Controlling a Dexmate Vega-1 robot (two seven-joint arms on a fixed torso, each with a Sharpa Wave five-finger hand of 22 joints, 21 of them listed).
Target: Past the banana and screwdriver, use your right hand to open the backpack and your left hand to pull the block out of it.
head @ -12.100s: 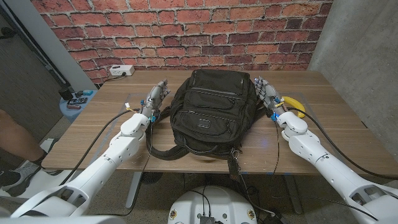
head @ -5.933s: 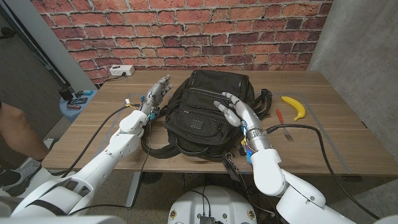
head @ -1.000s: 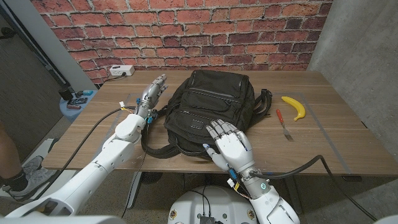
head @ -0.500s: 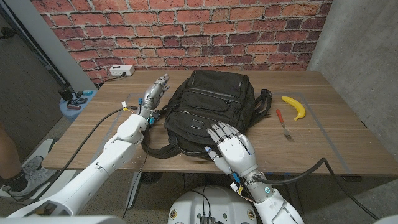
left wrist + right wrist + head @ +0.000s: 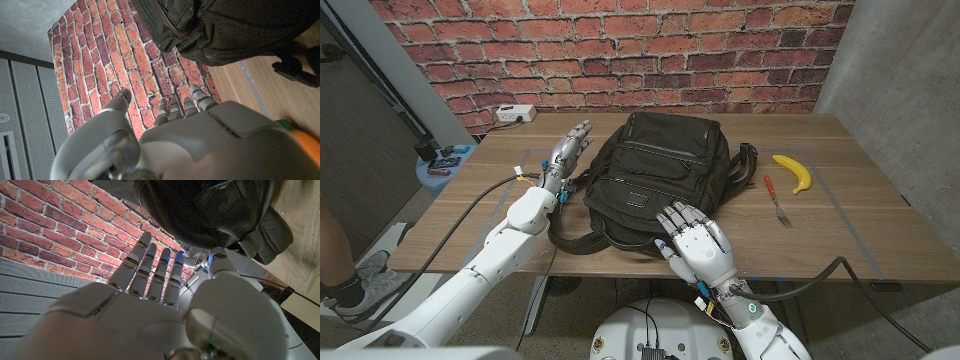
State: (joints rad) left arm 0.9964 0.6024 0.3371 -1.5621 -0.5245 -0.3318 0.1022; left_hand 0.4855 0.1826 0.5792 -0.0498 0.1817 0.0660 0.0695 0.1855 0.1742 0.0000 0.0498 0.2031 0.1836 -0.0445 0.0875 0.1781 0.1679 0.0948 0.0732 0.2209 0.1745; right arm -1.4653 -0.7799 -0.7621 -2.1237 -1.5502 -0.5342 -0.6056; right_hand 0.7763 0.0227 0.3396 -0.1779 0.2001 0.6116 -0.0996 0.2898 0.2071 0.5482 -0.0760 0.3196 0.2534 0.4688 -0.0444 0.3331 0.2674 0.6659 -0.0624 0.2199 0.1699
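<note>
Lying lengthwise away from robot, backpack [image 5: 655, 180]; right robot hand [image 5: 693, 243] spread, empty; left robot hand [image 5: 567, 150] fingers apart.

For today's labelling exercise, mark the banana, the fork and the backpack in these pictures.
banana [image 5: 794, 171], head view, middle of its yellow curve.
fork [image 5: 770, 186], head view, on its red handle.
backpack [image 5: 655, 160], head view, centre of its black front panel.

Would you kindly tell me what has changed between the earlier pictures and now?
The right hand left its spot beside the banana, crossed over the backpack and drew back to its near edge, open. The backpack shifted slightly. The left hand, banana and fork stayed put.
</note>
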